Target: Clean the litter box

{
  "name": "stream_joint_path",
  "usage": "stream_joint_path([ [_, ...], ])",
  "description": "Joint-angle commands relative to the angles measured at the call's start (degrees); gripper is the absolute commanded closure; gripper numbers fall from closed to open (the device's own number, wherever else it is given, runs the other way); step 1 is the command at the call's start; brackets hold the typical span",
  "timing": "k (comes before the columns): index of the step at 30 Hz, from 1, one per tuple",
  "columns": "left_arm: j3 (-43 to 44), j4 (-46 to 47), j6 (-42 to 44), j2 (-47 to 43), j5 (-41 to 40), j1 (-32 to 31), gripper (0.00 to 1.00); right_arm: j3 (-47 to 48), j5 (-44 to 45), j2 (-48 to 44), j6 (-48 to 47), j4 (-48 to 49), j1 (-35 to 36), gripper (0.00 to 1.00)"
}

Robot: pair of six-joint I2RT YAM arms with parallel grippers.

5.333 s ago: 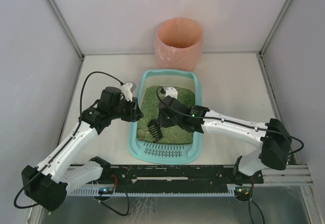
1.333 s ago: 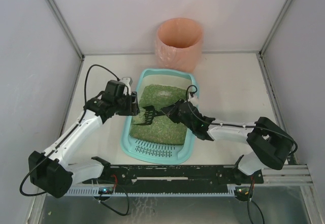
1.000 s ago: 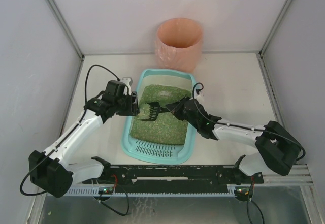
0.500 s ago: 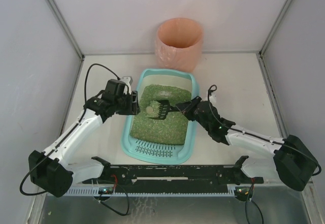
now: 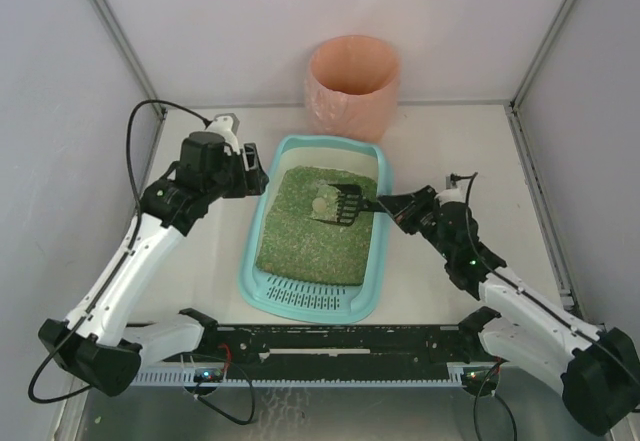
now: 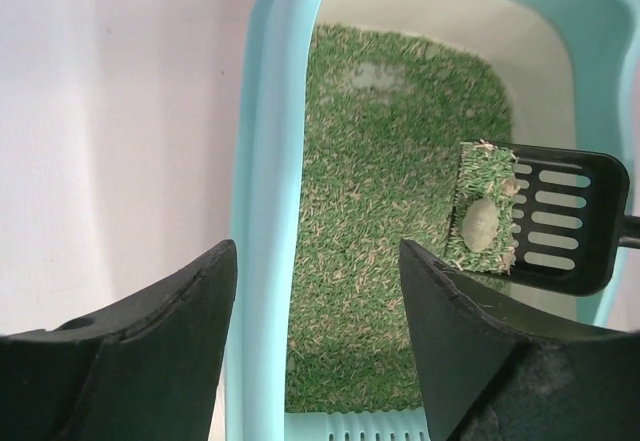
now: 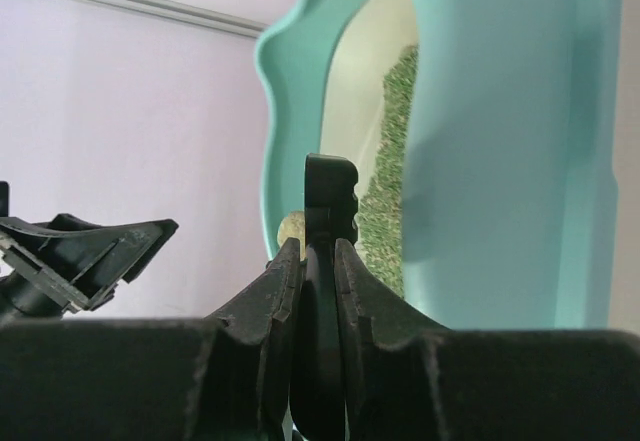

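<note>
The teal litter box lies mid-table, green-brown granules inside and a slotted grate at its near end. A black slotted scoop hovers over the far part of the box, carrying a pale lump and some granules. My right gripper is shut on the scoop's handle just outside the box's right wall. My left gripper is open above the box's left rim, which shows between its fingers, not touching them. The scoop and lump also show in the left wrist view.
A round pink-orange bin stands at the back wall, just beyond the litter box. White enclosure walls close in the table on the left, right and far sides. The arm bases sit along the near rail.
The right arm has drawn back to the right, lifting the scoop with the lump out of the granules. The left gripper has opened wider and risen away from the box's left rim.
</note>
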Motion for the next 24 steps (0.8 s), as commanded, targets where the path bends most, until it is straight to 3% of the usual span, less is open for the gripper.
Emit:
stream_joint_path([
  [1,5.2,0.3,-0.9,-3.0,-0.4,1.0,0.3,-0.8,-4.6,-4.3,-0.9,3.7,-3.3,1.0],
  [4,6.1,0.4,-0.3,-3.8,1.3,2.1,0.29,-2.0,-4.6,-3.7,1.9,7.8,-4.0,1.0],
  [8,5.9,0.3,-1.3,-4.9,2.5,3.3,0.28,-1.2,-13.6,0.5,0.9,12.1,-6.0,1.0],
  [12,5.1,0.4,-3.1,-6.2,1.7,3.6,0.28,-3.9,-6.6,-3.6,3.7,11.3,-7.1,1.0],
  [16,3.3,1.7,-5.2,-7.1,2.0,3.7,0.28,-1.7,-16.7,0.7,1.8,14.5,-8.6,1.0],
  [20,3.0,1.6,-5.0,-7.3,1.9,3.7,0.28,-5.5,-7.3,-4.7,5.0,12.3,-9.6,1.0],
  [24,2.3,1.5,-4.9,-7.6,1.8,3.7,0.28,-2.5,-20.4,2.2,2.8,17.4,-9.9,1.0],
])
